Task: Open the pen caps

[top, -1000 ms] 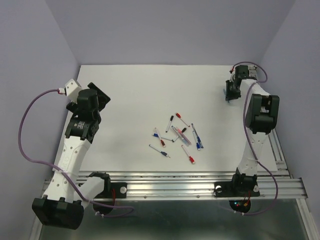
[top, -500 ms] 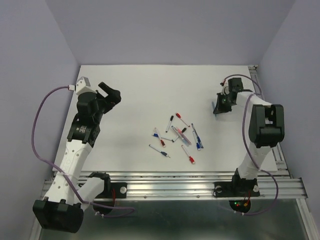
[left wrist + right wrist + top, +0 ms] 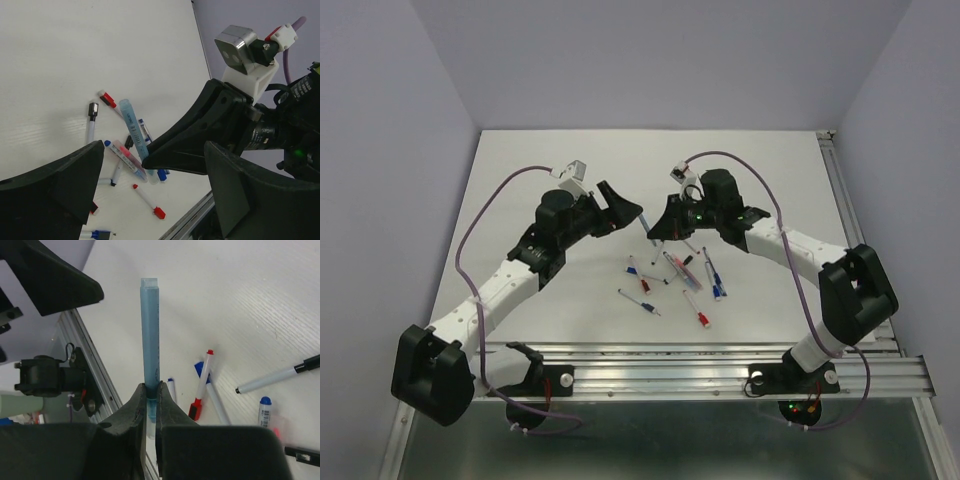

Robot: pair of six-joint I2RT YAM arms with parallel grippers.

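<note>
Pinched tight in right gripper (image 3: 149,386): blue pen (image 3: 149,330), long axis crosswise in front of wide-open left gripper (image 3: 625,207) (nothing held).

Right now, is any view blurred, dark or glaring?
Top external: even soft light, faint shadows, pens small but sharp. Left wrist: the left pincer is black, without detail; pens behind are clear. Right wrist: the blue pen in the shut right pincer is sharp, no glare.
</note>
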